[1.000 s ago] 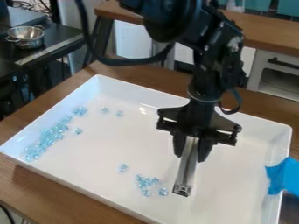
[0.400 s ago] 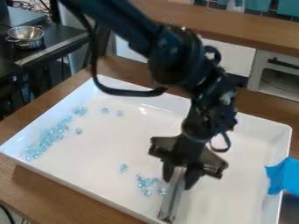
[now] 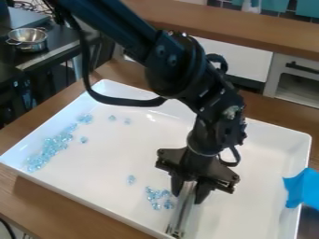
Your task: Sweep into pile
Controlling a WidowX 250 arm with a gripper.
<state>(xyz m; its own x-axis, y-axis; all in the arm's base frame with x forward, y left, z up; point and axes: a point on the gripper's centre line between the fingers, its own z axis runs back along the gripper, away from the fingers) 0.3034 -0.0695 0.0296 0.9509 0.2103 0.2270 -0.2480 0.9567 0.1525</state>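
- Gripper (image 3: pixel 189 192), black, hangs down over the near part of the white tray (image 3: pixel 249 200), its fingers closed on a silvery metal bar (image 3: pixel 181 212) between them.
- The bar slants down from the fingers, its lower end near the tray's near edge; whether it touches the wall I cannot tell.
- A small cluster of clear, light-blue pieces (image 3: pixel 153 195) lies in the near part of the tray, just beside the bar on the view's left.
- A lone piece (image 3: pixel 131 179) sits near that cluster, toward the tray's left corner.
- A long, uneven strip of pieces (image 3: pixel 48 150) runs beside the tray's left edge.
- Three loose bits (image 3: pixel 84 139) lie apart from the strip, two of them toward the tray's far left corner.
- The tray rests on a wooden tabletop (image 3: pixel 37 196), with blue tape (image 3: pixel 302 187) on its right edge.
- A metal pot (image 3: pixel 27 39) stands on a dark counter (image 3: pixel 62 50) beyond, at the upper left.
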